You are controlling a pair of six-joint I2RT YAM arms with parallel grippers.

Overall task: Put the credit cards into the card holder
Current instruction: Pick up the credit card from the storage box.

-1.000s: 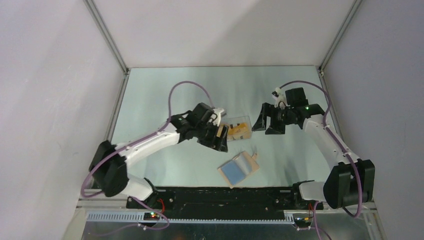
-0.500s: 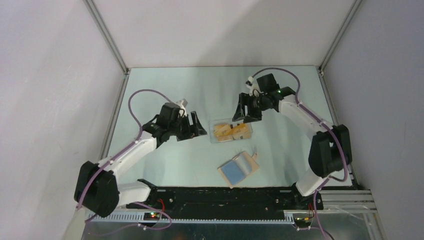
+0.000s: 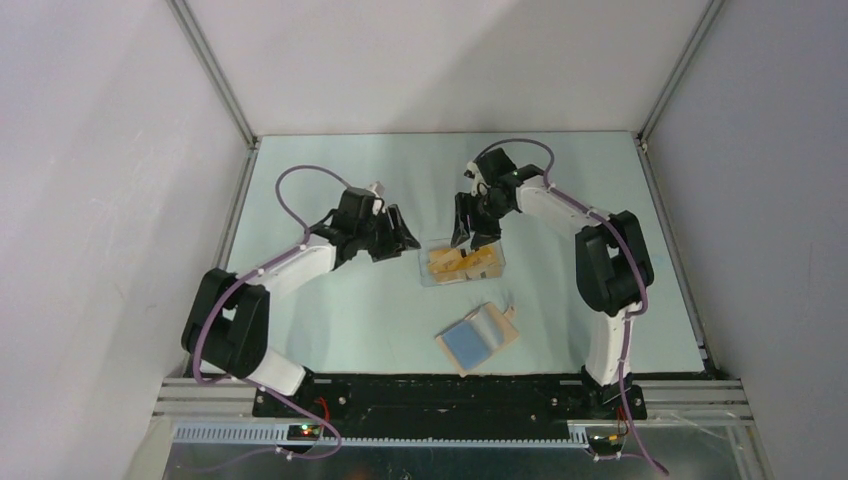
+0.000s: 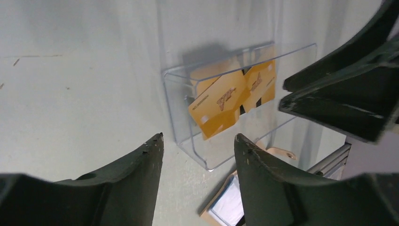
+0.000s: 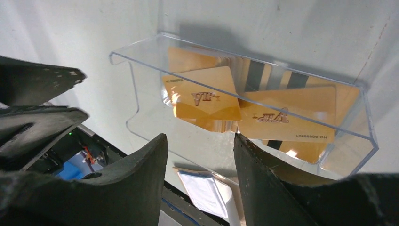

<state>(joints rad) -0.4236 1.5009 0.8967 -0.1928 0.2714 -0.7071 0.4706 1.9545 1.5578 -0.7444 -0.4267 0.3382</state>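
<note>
The only writing that can be read stands on the orange credit cards [image 5: 207,96] in the clear plastic tray [image 5: 136,94]. In the right wrist view, two cards each carry a stylised, embossed "VIP", one of them seen upside down. The card further right also has a small line of print along one edge. It begins "NO:" and is followed by a run of digits, mostly eights, too small to read with certainty. In the left wrist view the same "VIP" mark shows on two cards.

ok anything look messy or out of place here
The orange-yellow plastic cards lie jumbled in the clear plastic tray, overlapping at odd angles. The tan folding wallet lies open and skewed in front of it. Nothing spilled.
</note>
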